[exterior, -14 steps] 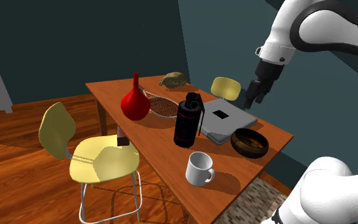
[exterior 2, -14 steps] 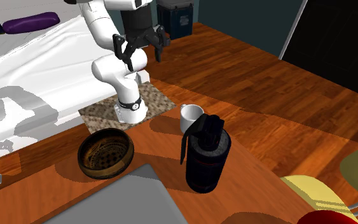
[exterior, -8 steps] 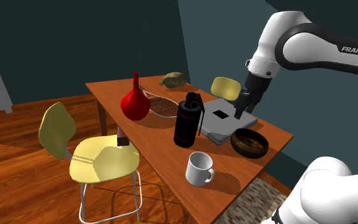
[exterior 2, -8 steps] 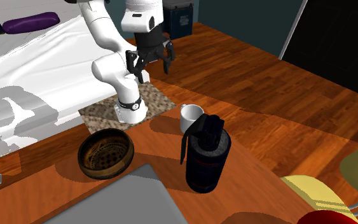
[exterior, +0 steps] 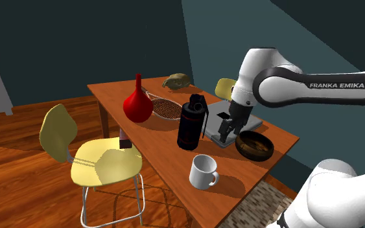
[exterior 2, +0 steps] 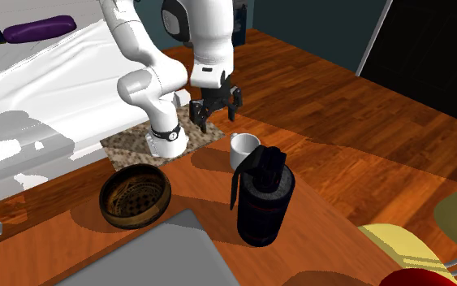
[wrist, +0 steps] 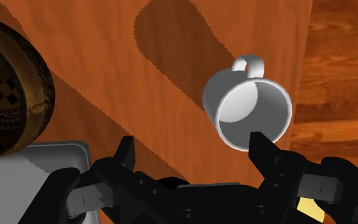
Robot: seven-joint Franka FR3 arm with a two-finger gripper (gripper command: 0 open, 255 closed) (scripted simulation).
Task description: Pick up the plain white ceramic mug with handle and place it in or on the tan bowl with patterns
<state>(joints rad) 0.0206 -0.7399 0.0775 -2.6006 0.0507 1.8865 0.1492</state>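
The white mug (exterior: 204, 171) stands upright near the table's front edge, handle toward the shoulder view's right. It also shows as mug (exterior 2: 243, 149) and mug (wrist: 250, 108). The dark brown patterned bowl (exterior: 254, 145) sits beside a grey slab; the bowl (exterior 2: 135, 195) shows its chequered inside, as does bowl (wrist: 6, 95). My gripper (exterior: 225, 129) hangs open in the air above the table, between bowl and mug. In the wrist view the gripper (wrist: 195, 153) holds nothing, and the mug lies just beyond the right fingertip (wrist: 263, 146). The gripper (exterior 2: 214, 116) is above and behind the mug.
A black bottle (exterior: 191, 123) stands close to the mug. A grey slab (exterior: 236, 120), a red vase (exterior: 137, 102), a racket and a tan object (exterior: 176, 80) share the table (exterior: 161, 152). A yellow chair (exterior: 96, 155) stands at the table's side.
The arm has swung down and toward the shoulder view's left, bringing the gripper from high above the slab to low over the table near the bowl. The fingers stayed open.
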